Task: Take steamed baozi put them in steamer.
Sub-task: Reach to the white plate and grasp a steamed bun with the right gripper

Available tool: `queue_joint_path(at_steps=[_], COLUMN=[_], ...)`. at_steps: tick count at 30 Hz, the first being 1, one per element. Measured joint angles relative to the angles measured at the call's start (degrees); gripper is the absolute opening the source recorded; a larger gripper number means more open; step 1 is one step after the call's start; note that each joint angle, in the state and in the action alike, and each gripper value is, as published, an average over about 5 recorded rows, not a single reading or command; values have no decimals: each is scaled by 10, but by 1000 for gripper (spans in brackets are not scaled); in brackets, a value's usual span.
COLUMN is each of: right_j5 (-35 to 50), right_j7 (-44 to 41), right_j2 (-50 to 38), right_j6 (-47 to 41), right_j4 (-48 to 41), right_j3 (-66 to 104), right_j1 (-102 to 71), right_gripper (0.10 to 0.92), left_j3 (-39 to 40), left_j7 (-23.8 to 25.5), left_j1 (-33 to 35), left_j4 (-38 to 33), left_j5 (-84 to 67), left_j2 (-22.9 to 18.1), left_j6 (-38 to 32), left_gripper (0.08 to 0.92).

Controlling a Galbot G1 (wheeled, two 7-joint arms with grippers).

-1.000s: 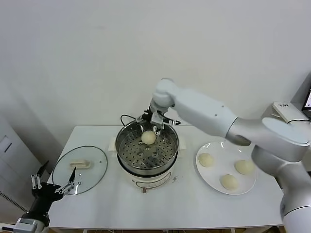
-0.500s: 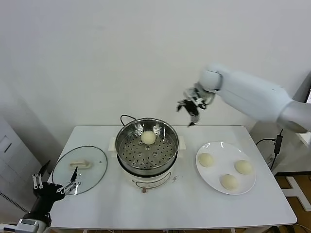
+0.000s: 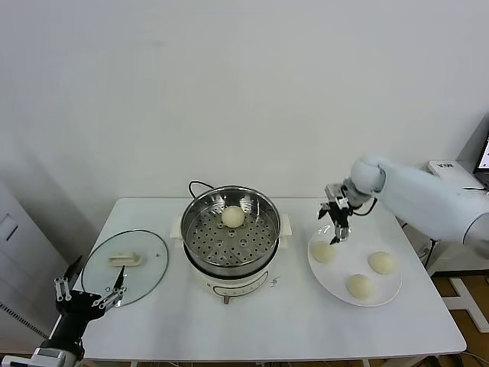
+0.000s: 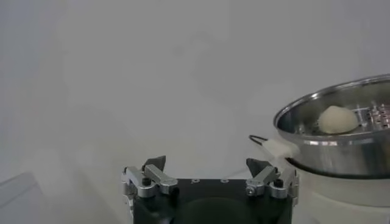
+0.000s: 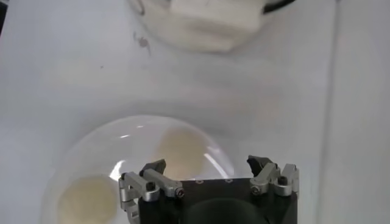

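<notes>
Hovering open-jawed, right gripper above seemingly round baozi; plate.

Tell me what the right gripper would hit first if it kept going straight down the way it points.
Most likely the baozi nearest the steamer: the right gripper hangs just above it over the plate, jaws open and pointing down. Depth is hard to judge; it could clip the bun's edge instead.

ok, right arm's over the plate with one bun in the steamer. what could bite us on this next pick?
1. The right gripper, jaws open, hangs over the bun nearest the steamer; soft dough could get squashed.
2. That bun sits close to the plate's rim, so an off-centre descent might clip it.
3. The left gripper idles by the glass lid, no conflict.
</notes>
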Motion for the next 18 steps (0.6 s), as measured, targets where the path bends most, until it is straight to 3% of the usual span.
queue_joint_path(at_steps=[12,18], right_j5=[-28,-30], right_j7=[22,30], right_j2=[17,23], right_j6=[2,2], right_j4=[-44,-59], right_j3=[44,55], right_j1=[-63,-74], right_gripper=[811,695], left_j3=[-6,-7], left_j7=[1,1], left_j1=[5,5], left_j4=[1,1], left_j5=[0,0], left_j2=[-1,1], left_j6=[-2,-2], left_gripper=[823,823])
